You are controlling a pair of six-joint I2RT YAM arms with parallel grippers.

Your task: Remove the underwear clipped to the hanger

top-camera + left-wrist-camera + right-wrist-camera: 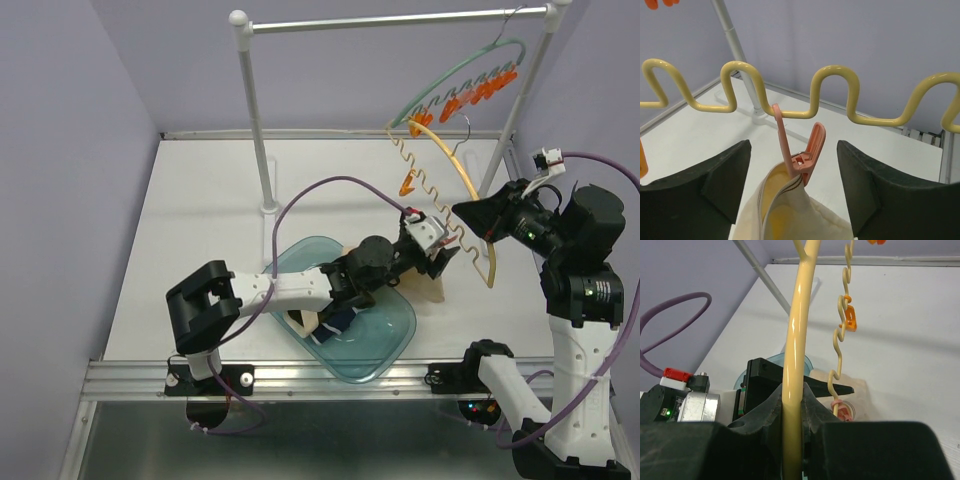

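Note:
My right gripper [487, 222] is shut on the smooth arm of a yellow wavy hanger [440, 215], seen close up in the right wrist view [792, 390]. A pink clip [807, 152] on the hanger's wavy bar [835, 75] grips the pale beige underwear [790, 210], which hangs down to the table [430, 288]. My left gripper [437, 255] is open, its pads [722, 180] on either side of the clip and not touching it. A navy brief [335, 325] lies in the teal basin [400, 340]. I cannot make out the olive one.
A white rack post [258, 120] and its top rail carry a green hanger with several orange clips [470, 95]. One orange clip [406, 184] hangs empty on the yellow hanger. The left arm reaches over the basin.

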